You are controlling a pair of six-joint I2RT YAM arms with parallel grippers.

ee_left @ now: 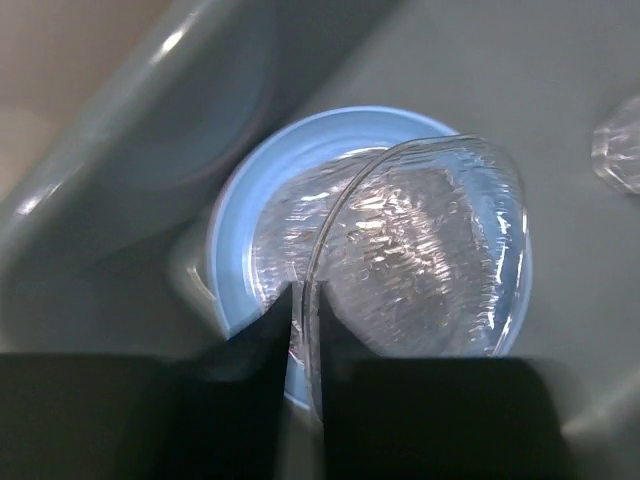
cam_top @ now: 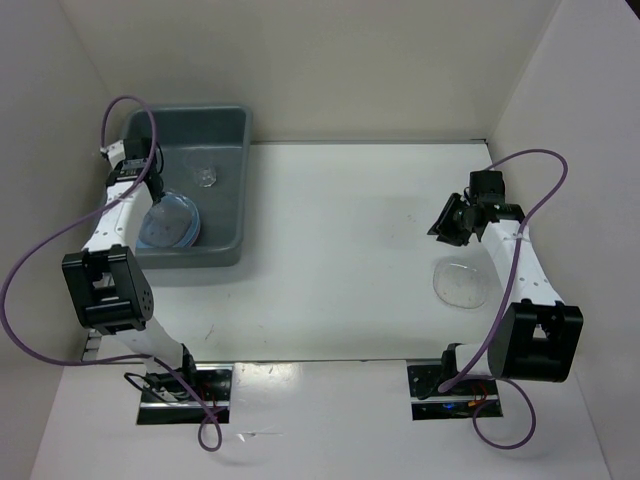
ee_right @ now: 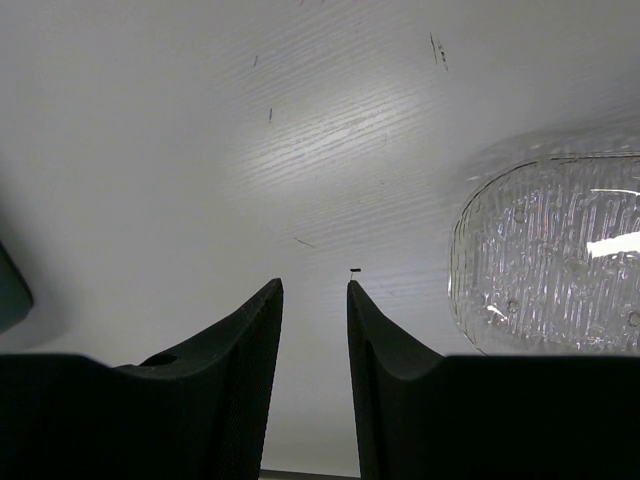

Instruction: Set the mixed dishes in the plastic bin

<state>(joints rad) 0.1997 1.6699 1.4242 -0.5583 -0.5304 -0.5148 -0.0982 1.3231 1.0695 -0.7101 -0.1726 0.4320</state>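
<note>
You're looking at a white surface [cam_top: 340,230] walled in on three sides, with the grey-blue bin [cam_top: 236,200] sitting at its far left corner. Your left arm is reaching into that bin, and the left gripper [cam_top: 155,195] is hanging just over the near half of the bin floor. In the left wrist view, that gripper [ee_left: 305,290] is pinching the rim of a clear round plate [ee_left: 420,250], with both fingers [ee_left: 270,330] pressed against the thin edge. The plate is tilting up from the fingers. It's hovering right over a blue plate [ee_left: 235,230] that is lying flat on the bin floor [ee_left: 120,130]; whether the two are touching, you can't tell.

Over on the right, your right gripper [cam_top: 447,222] is hanging above bare surface with its fingers a narrow gap apart and gripping nothing [ee_right: 315,285]. A clear rounded-oblong dish [cam_top: 462,283] is lying flat on the surface beside it, toward the arm's base, and is showing at the right edge of the wrist view [ee_right: 550,260].

Smallest of all, a little clear cup [cam_top: 204,176] is resting in the bin's far half, apart from the blue plate [cam_top: 190,225], and peeking in at the edge of the left wrist view [ee_left: 620,150].
</note>
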